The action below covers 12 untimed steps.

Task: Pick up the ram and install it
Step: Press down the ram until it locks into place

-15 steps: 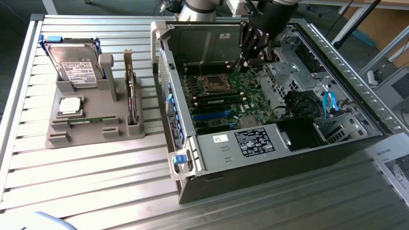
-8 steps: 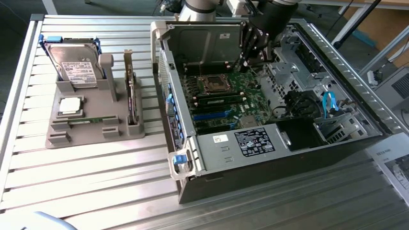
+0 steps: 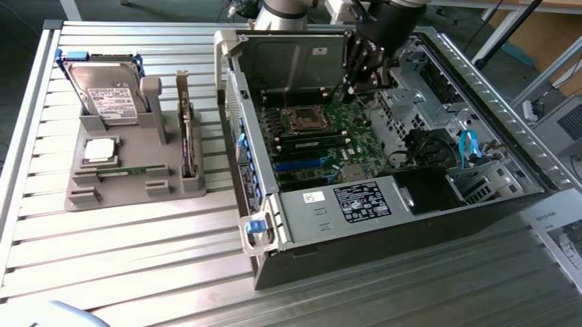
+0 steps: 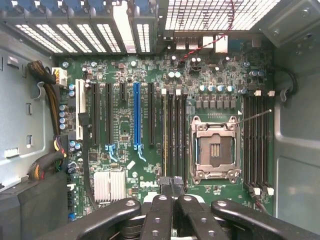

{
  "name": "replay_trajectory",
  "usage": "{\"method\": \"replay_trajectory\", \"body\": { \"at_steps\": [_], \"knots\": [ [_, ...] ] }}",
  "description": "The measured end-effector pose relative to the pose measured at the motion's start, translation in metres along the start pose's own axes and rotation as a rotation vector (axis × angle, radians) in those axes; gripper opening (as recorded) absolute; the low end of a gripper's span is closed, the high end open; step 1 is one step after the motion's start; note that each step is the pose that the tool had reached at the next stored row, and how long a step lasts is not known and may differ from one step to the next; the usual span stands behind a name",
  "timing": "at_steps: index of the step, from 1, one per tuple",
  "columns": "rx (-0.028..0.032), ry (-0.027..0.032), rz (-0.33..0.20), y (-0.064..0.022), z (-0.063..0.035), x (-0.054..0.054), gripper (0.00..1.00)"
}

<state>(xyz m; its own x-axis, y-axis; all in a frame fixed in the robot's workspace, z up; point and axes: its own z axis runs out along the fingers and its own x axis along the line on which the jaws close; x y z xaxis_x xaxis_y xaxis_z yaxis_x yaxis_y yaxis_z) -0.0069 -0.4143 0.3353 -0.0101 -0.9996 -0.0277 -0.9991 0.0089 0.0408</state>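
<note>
Over the motherboard [image 3: 350,146], at one o'clock from the processor socket [image 3: 304,120] in the exterior view, the gripper [image 3: 364,85] hangs fully closed, with nothing visibly held.

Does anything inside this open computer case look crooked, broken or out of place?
Nothing looks damaged or askew. Only oddity: the processor socket is empty, while the shut gripper hovers above the motherboard.

I take this for a robotics lab or workshop. A slatted aluminium desk [image 3: 136,259] carries an opened computer case [image 3: 364,272] with its motherboard [image 4: 125,125] bare. A grey fixture [image 3: 118,184] on the exterior view's left holds loose parts. The arm [image 3: 282,10] rises at the far edge.
</note>
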Motion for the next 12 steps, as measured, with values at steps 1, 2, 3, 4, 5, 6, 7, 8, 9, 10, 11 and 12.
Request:
{"method": "replay_trajectory", "body": {
  "at_steps": [1, 2, 3, 4, 5, 6, 7, 8, 9, 10, 11, 12],
  "knots": [
    [0.0, 0.0001, 0.0, -0.0013, -0.0001, 0.0, 0.1],
    [0.0, 0.0001, 0.0, -0.0028, -0.0001, 0.0, 0.1],
    [0.0, 0.0, 0.0, -0.0043, -0.0002, 0.0, 0.1],
    [0.0, 0.0, 0.0, -0.0057, -0.0002, 0.0, 0.1],
    [0.0, 0.0, 0.0, -0.0072, -0.0003, 0.0, 0.1],
    [0.0, 0.0001, 0.0, -0.0087, -0.0004, 0.0, 0.1],
    [0.0, 0.0001, 0.0, -0.0102, -0.0005, 0.0, 0.1],
    [0.0, 0.0001, 0.0, -0.0115, -0.0005, 0.0, 0.1],
    [0.0, 0.0002, 0.0, -0.0129, -0.0006, 0.0, 0.1],
    [0.0, 0.0002, 0.0, -0.0142, -0.0006, 0.0, 0.1],
    [0.0, 0.0001, 0.0, -0.0154, -0.0006, 0.0, 0.1],
    [0.0, 0.0001, 0.0, -0.0166, -0.0007, 0.0, 0.1]
  ]
}}
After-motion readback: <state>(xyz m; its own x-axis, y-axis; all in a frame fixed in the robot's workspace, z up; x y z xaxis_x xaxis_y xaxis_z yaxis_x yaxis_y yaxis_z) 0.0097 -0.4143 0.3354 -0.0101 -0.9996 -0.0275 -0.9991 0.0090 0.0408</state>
